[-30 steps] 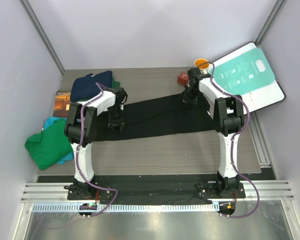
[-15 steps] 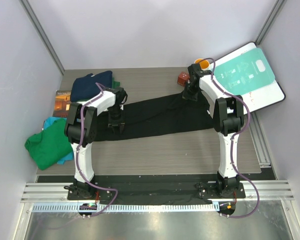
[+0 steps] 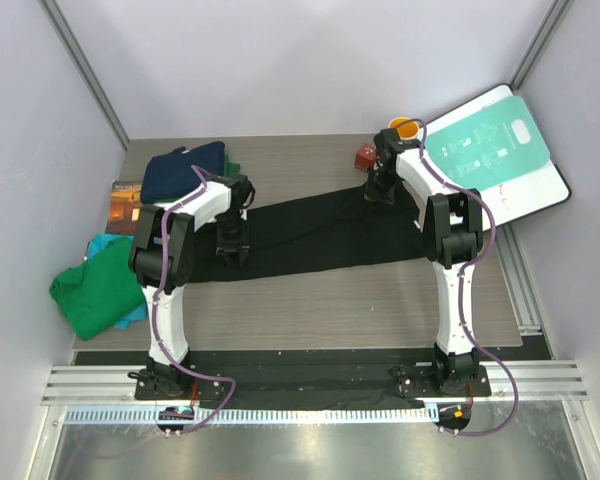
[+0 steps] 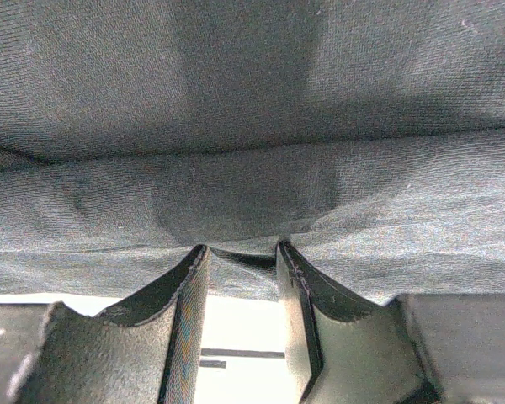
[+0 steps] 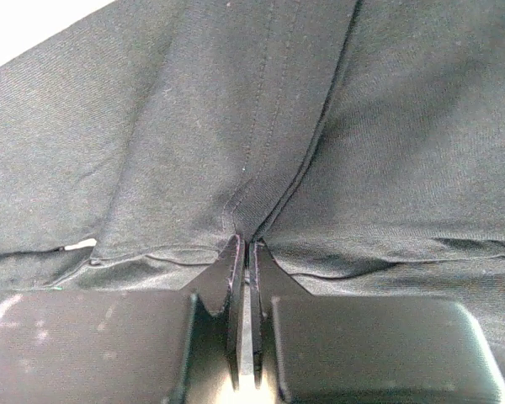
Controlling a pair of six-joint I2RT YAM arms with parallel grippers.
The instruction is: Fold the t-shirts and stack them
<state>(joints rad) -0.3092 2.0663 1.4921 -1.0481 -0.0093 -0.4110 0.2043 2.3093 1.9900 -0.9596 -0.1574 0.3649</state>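
Note:
A black t-shirt lies stretched in a long band across the middle of the table. My left gripper stands on its left end. In the left wrist view its jaws are apart, and the left gripper has its tips pressed against the black cloth. My right gripper is at the shirt's far right corner. In the right wrist view the right gripper is shut on a pinched fold of the black cloth. A navy t-shirt lies folded at the back left on a green one. A green t-shirt lies heaped over a teal one at the left edge.
A teal-and-white board leans at the back right. An orange object and a small red-brown object sit by the right gripper. A brown picture book lies at the left, near the navy shirt.
My right gripper has shifted slightly towards the back with the shirt's corner. The left arm has not moved.

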